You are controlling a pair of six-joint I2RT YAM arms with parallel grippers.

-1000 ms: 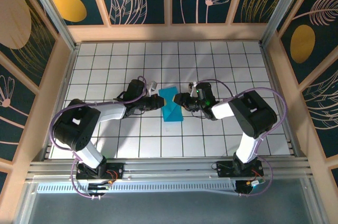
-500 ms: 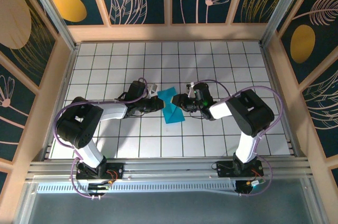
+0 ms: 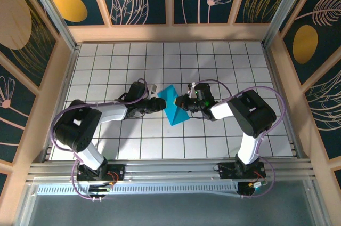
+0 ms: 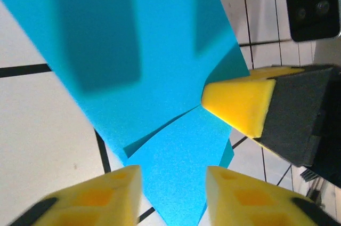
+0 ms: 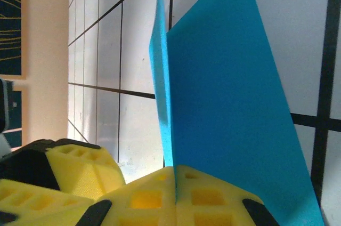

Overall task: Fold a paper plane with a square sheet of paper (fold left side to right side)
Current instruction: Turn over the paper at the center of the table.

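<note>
Top external view: on the white tiled desk (image 3: 106, 66), the blue paper (image 3: 175, 107) sits mid-desk, partly folded, its right side clamped and lifted by the right pincer (image 3: 184, 104), the left pincer (image 3: 161, 104) part-open beside it; mid-fold, next probably laying it flat, edges matched, and creasing.

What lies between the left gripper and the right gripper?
The square sheet of paper, partly folded, lies between the left gripper and the right gripper in the top view. The right wrist view shows it pinched there.
</note>
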